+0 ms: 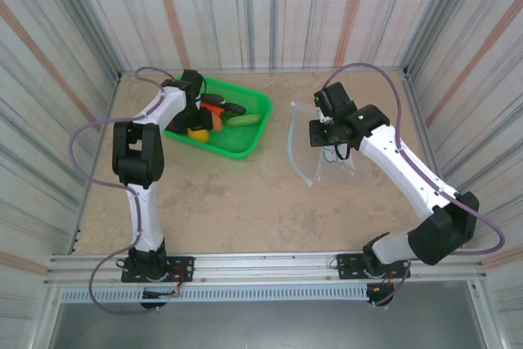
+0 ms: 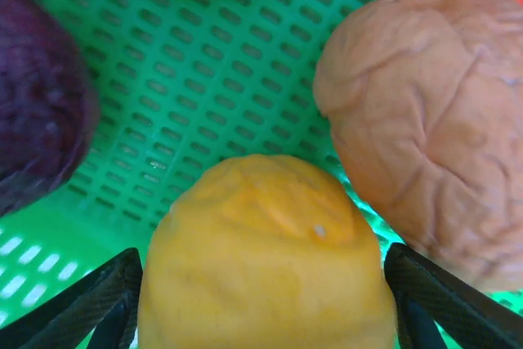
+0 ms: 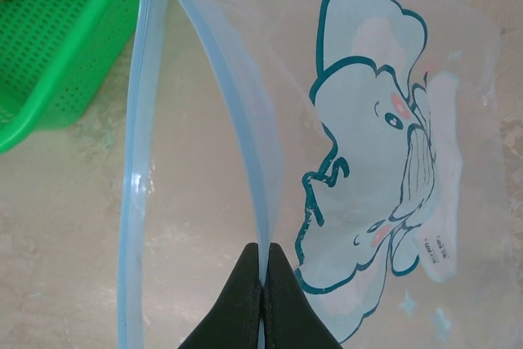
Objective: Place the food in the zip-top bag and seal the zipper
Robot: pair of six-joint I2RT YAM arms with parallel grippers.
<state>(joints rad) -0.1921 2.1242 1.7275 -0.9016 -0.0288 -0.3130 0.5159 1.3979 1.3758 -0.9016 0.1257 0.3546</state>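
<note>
Inside the green mesh basket [image 1: 245,146], the left tool [image 2: 265,284] was spread open astride the yellow-orange round piece [image 2: 261,226], with nothing gripped. Crowded by the brownish piece [image 2: 425,120], it could be squeezed out sideways. The left arm was stretched forward, its wrist pitched down. Well apart, the zip-top bag [image 3: 384,161] was held by the right tool [image 3: 263,263], pinched on one zipper [image 3: 135,161] lip; a slip would collapse the mouth.
</note>
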